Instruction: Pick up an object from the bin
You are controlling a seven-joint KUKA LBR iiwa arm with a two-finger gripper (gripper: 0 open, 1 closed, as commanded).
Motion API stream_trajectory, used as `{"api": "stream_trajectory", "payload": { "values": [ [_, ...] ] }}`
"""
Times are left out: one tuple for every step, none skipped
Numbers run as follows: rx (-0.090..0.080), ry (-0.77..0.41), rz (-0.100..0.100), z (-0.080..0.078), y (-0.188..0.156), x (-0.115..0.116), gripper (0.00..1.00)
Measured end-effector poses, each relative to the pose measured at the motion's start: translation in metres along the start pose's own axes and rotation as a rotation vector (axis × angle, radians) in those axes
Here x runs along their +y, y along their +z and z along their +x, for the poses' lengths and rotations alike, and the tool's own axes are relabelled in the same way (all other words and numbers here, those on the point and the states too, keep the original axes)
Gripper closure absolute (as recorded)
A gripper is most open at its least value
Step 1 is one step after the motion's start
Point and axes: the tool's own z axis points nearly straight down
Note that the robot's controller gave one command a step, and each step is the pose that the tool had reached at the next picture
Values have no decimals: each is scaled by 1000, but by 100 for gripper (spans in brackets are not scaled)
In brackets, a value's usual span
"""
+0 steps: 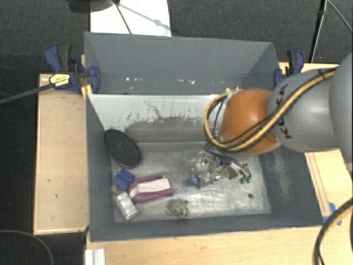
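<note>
Dark, rough-textured ground surrounds a grey metal bin (182,65) with tall sloped walls and a scratched floor. From the right, the grey arm (314,115) reaches in, its wrist under an orange dome-shaped cover (248,115) looped with yellow and black cables (212,120). Below the cover, the metallic end effector (214,173) sits low over the bin floor, right of centre. Whether it is released or clenched cannot be told. A small blue piece (193,181) lies on the floor just beside its left edge; contact between the two cannot be made out.

The other things lie well apart, on the left half of the floor. A black oval disc (122,148) rests near the left wall. Toward the front are a small blue block (124,178), a purple and white flat bundle (150,187) just right of it, and a silvery rectangular packet (126,205) in the front left corner. A grey-green crumpled lump (177,207) sits near the front wall.
</note>
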Motion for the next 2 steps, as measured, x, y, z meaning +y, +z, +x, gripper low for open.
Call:
{"api": "stream_trajectory", "payload": {
  "values": [
    [6,-26,2,-7,-111,-36,100],
    [8,-42,0,17,-177,-19,100]
  ]
}}
